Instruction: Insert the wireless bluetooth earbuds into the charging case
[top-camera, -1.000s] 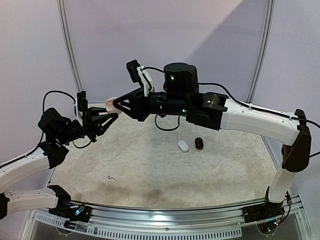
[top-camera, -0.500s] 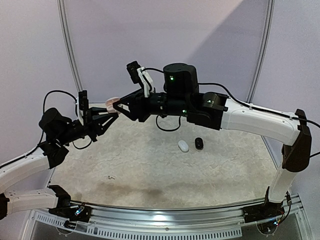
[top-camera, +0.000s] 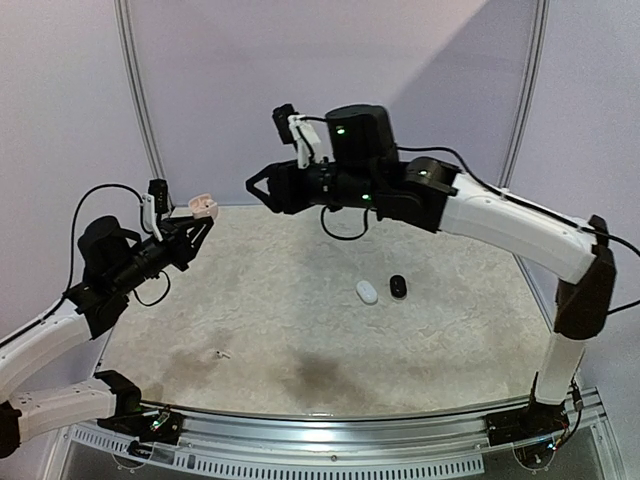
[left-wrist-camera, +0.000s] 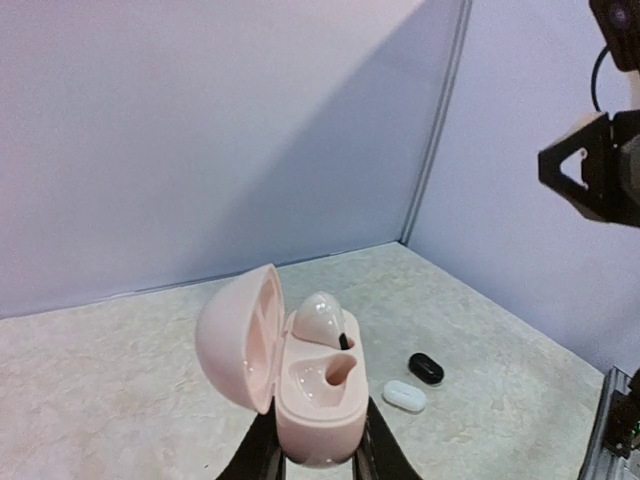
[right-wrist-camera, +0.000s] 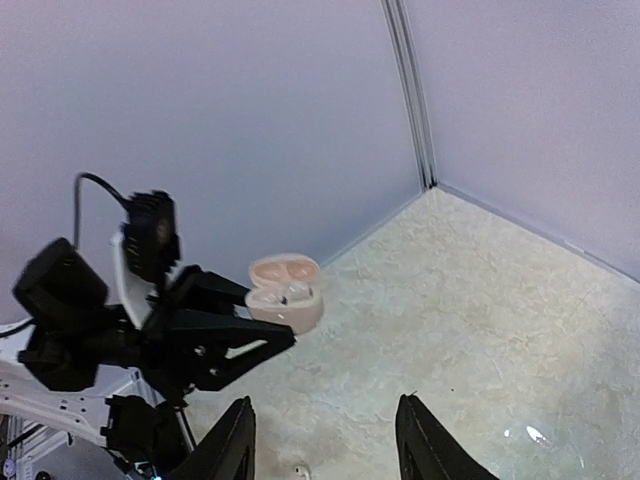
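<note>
**Left gripper pinches the open pink case; right gripper hangs spread and empty**

Left gripper (top-camera: 194, 227) has its two black fingers pressed against the sides of the charging case (left-wrist-camera: 312, 405) and holds it up in the air above the far left part of the table (top-camera: 300, 330). The case is a smooth, glossy, pale pink pebble. Its domed lid is hinged open to the left, showing a hollow inner shell. One earbud (left-wrist-camera: 318, 317), rounded and of the same pale pink gloss, sits in the well farther from the wrist camera. The nearer well is a bare, curved cavity.

The right gripper (right-wrist-camera: 325, 432) is raised to the right of the case and well apart from it. Its black fingers are spread with nothing between them, and its tips point toward the left arm.

Down on the table, which has a pale, mottled, stone-like surface, a closed white pebble (top-camera: 367, 292) and a closed black pebble (top-camera: 398, 287) lie just beside each other, right of centre. A tiny pale speck (top-camera: 218, 354) lies near the front left, too small to identify. Plain lilac walls (top-camera: 400, 70) meet at a thin metal strip behind the table. Nothing stands between the two grippers.
</note>
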